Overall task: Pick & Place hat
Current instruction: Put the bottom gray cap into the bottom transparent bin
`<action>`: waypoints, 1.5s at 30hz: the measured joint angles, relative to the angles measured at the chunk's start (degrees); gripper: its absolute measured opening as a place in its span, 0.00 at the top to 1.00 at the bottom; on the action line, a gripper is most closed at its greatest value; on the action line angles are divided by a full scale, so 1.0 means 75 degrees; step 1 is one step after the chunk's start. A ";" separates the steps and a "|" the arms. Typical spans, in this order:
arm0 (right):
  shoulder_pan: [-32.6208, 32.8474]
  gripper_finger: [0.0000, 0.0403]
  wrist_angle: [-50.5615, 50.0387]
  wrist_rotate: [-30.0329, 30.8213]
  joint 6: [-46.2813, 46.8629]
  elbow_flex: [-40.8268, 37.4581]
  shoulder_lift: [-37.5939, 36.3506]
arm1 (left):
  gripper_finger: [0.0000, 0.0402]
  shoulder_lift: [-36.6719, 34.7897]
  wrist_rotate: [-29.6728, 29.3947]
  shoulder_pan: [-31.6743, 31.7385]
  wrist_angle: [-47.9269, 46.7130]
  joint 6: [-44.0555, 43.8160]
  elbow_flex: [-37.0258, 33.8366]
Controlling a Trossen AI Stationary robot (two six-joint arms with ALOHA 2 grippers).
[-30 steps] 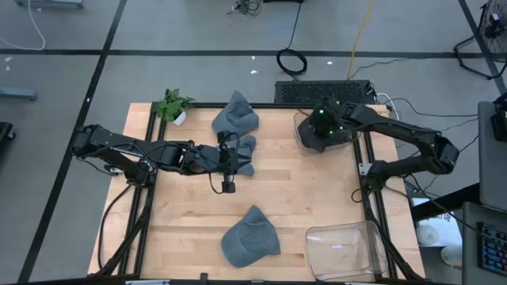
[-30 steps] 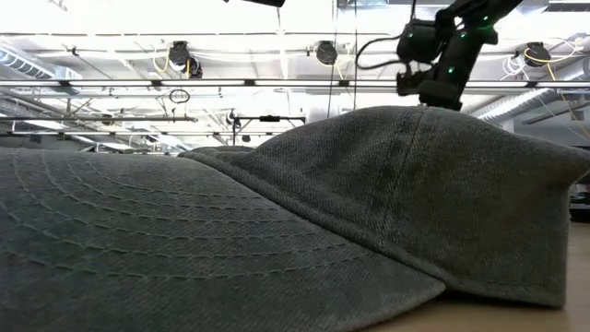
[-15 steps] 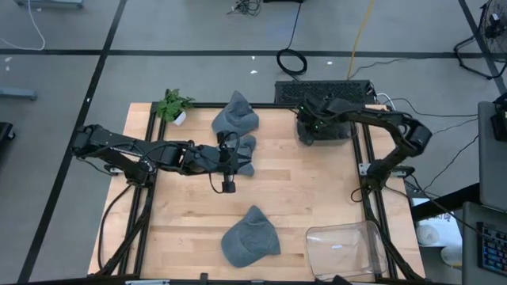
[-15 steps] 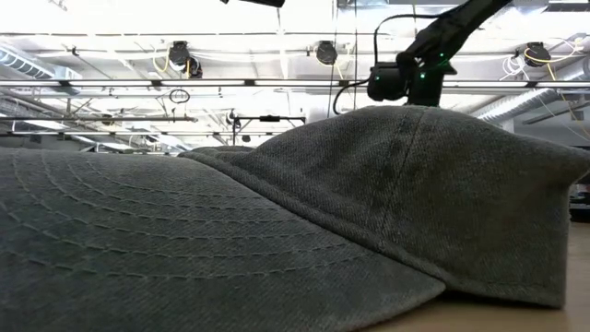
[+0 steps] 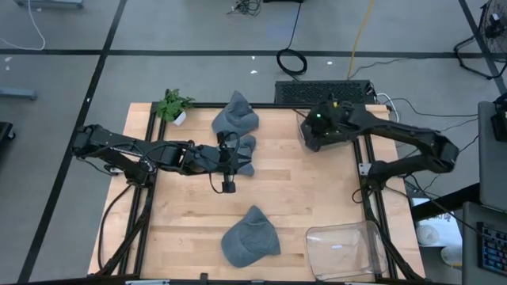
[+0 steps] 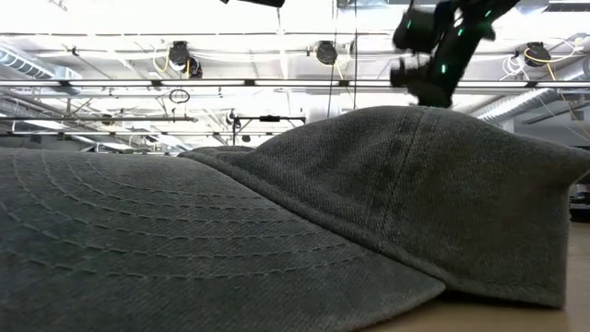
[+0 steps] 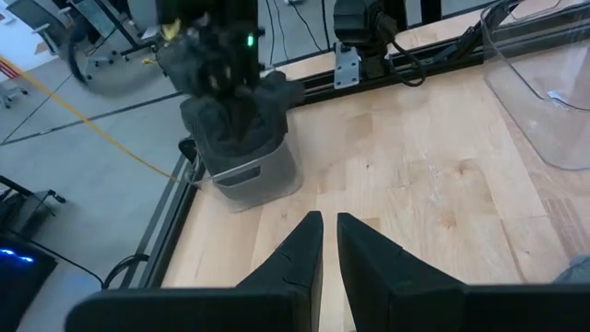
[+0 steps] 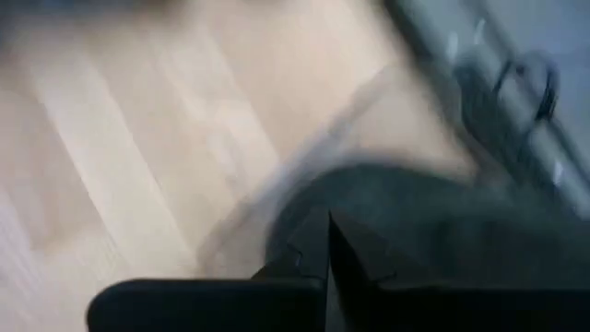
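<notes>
Grey hats lie on the wooden table. One hat is at the far edge, another under my left arm, and a third near the front; the third fills the low view. A dark hat sits stuffed in a grey bin at the far right. My right gripper hangs shut right over it, blurred in its own wrist view. My left gripper hovers above the table's middle, shut but for a narrow slit, with nothing between its fingers. My right gripper slants down from above at the top of the hat in the bin. Dark gripper against dark cloth, so I cannot tell whether the fingertips touch it.
A clear plastic container stands at the near right corner. A small potted plant is at the far left corner. Bare wood lies between the bin and the near hat. Black frame rails run along the table's edges.
My right gripper has swung toward the table's left over the bin while dipping a little. It has then come back up to where it started, and its fingers have stayed shut. The hats have not moved.
</notes>
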 joint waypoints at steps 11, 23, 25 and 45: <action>0.1287 1.00 0.1254 -0.1839 0.0273 -0.0185 -0.2546 | 0.88 0.0000 0.0002 0.0002 0.0001 -0.0301 0.0000; 0.2867 0.87 0.6445 -0.3517 0.0348 -0.3042 -0.3666 | 0.88 0.0000 -0.0008 0.0045 -0.0166 -0.0709 0.0000; 0.3076 0.79 0.7108 -0.3807 0.0578 -0.3391 -0.3702 | 0.88 0.0000 -0.0007 0.0051 -0.0337 -0.0787 0.0000; 0.4367 0.29 0.9302 -0.4743 0.0821 -0.4163 -0.3728 | 0.88 0.0412 0.3229 -0.0338 -0.0863 -0.5748 -0.0591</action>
